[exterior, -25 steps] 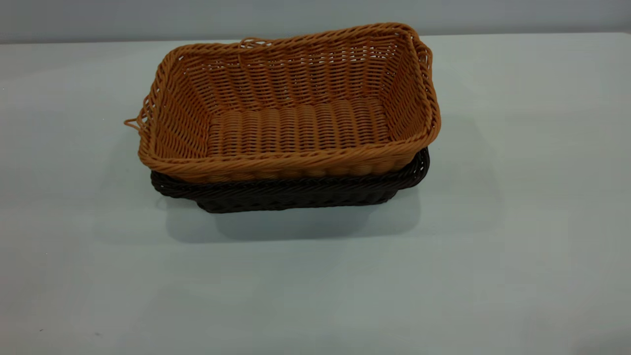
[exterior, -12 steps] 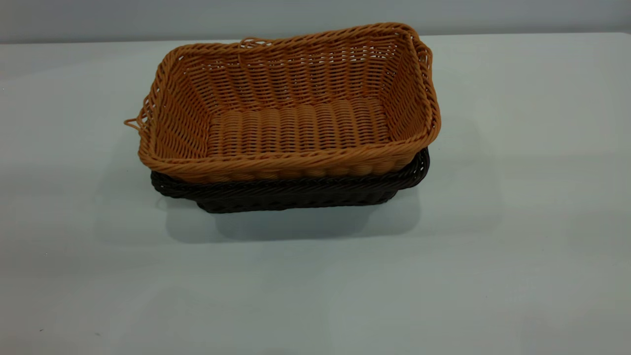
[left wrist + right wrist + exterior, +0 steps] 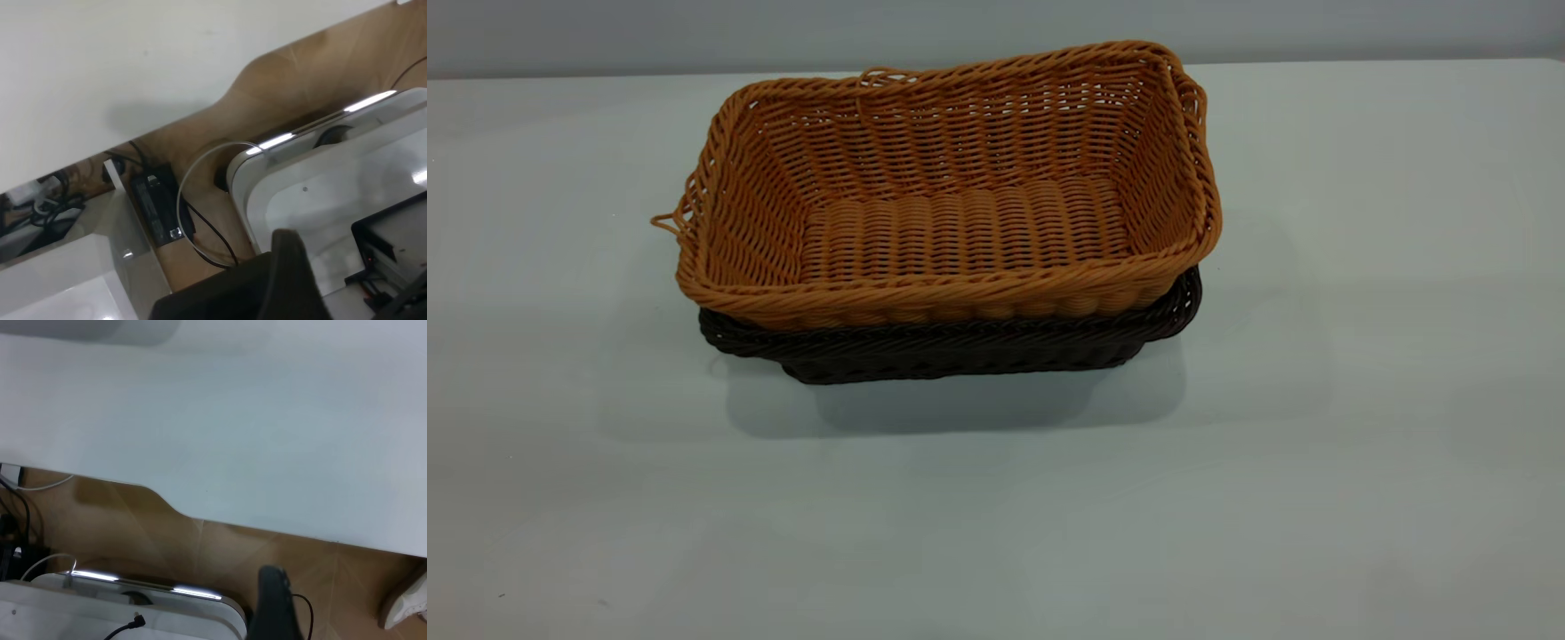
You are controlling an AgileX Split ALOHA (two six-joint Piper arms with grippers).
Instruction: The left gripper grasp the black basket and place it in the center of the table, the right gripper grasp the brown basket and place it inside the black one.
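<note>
The brown basket [image 3: 951, 204] sits nested inside the black basket [image 3: 960, 347] near the middle of the table [image 3: 1360, 400], slightly skewed, with its rim well above the black rim. Only the black basket's near rim and near wall show. Neither gripper appears in the exterior view. In the left wrist view a dark part of my left gripper [image 3: 293, 280] hangs off the table's edge [image 3: 100, 67], over the floor. In the right wrist view a dark part of my right gripper [image 3: 275, 607] likewise hangs beyond the table's edge [image 3: 233, 420]. Neither wrist view shows a basket.
Below the table edge the left wrist view shows a white base unit [image 3: 320, 193], a black power brick [image 3: 157, 207] and cables on the wooden floor. The right wrist view shows a white unit [image 3: 120, 607] and a white shoe [image 3: 407, 607].
</note>
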